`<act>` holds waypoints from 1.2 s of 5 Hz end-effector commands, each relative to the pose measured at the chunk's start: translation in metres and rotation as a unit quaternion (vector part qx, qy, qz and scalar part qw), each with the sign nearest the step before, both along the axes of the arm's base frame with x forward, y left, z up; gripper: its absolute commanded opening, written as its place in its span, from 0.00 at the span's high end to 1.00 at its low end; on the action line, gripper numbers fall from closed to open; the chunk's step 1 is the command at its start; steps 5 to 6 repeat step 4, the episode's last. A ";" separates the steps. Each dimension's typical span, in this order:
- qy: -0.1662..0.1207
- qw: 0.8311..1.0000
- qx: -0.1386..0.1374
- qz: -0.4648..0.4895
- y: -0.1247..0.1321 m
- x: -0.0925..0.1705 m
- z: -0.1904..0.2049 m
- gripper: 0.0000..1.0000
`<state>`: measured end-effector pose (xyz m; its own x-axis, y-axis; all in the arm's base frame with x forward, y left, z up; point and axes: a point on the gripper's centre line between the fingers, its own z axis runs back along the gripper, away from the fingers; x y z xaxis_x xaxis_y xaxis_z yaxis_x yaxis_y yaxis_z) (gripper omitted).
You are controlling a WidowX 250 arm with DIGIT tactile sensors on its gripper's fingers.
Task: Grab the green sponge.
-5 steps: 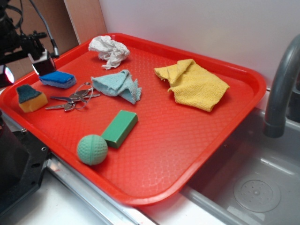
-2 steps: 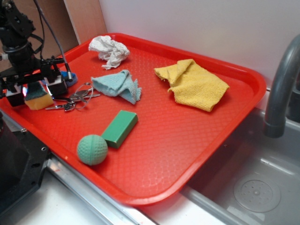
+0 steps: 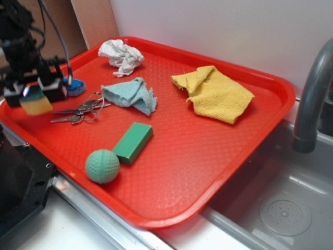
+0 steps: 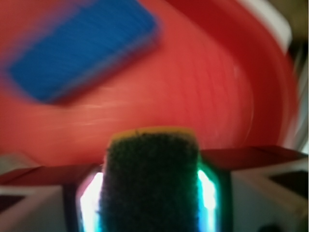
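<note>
I had the arm at the tray's (image 3: 270, 104) far-left corner, gripper (image 3: 35, 92) pointing down. Jaws clamped on the green sponge (image 3: 35, 101), one pad on each side, holding it above the tray just left of the keys (image 3: 78, 110), blue sponge (image 4: 82, 50) behind.

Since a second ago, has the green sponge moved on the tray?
Yes. The green sponge is shut in the gripper and appears raised off the tray, judged against the keys beside it, which stayed put.
</note>
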<state>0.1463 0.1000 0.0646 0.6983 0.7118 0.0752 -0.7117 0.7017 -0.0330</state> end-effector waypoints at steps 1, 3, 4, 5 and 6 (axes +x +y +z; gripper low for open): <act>-0.032 0.966 -0.025 -0.257 -0.067 0.016 0.111 1.00; -0.029 0.888 0.019 -0.458 -0.117 -0.002 0.142 1.00; -0.044 0.899 0.029 -0.436 -0.109 -0.019 0.146 1.00; -0.044 0.899 0.029 -0.436 -0.109 -0.019 0.146 1.00; -0.044 0.899 0.029 -0.436 -0.109 -0.019 0.146 1.00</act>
